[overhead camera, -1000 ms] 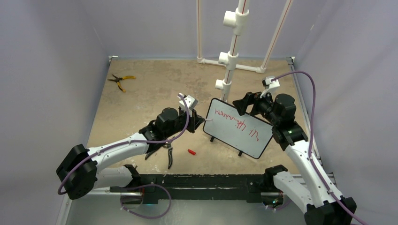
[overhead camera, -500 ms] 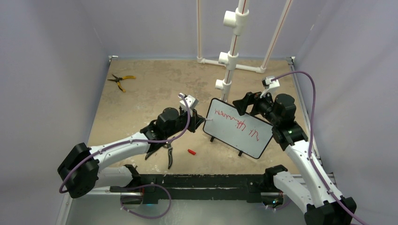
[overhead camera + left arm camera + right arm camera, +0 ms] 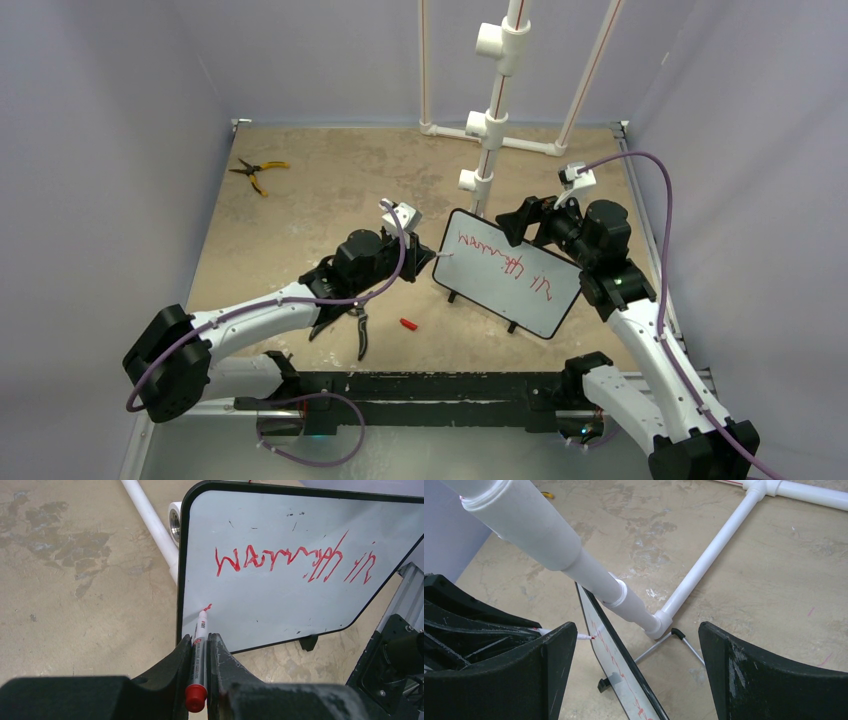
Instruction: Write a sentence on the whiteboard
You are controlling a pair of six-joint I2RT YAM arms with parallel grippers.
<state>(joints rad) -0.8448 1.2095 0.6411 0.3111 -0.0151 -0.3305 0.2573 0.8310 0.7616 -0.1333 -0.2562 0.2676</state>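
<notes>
Jaws: left gripper (image 3: 199, 640) clamped on marker (image 3: 199, 661), right gripper (image 3: 636, 631) spread, tan tabletop (image 3: 300, 200), lavender walls (image 3: 100, 120)

The whiteboard (image 3: 270, 612) has a shiny, smooth white face and a thin black frame. The table (image 3: 75, 610) looks rough and blotchy, like stone. The pipes (image 3: 706, 562) and the marker (image 3: 201, 630) look like smooth white plastic.

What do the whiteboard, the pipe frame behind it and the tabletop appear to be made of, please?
By its sheen, the whiteboard has a glossy coated face, melamine or painted metal, in a thin black, probably plastic frame. With socketed tee fittings, the pipe frame looks like smooth white PVC. Matte and mottled beige, the tabletop could be stone-look laminate or worn board.
</notes>
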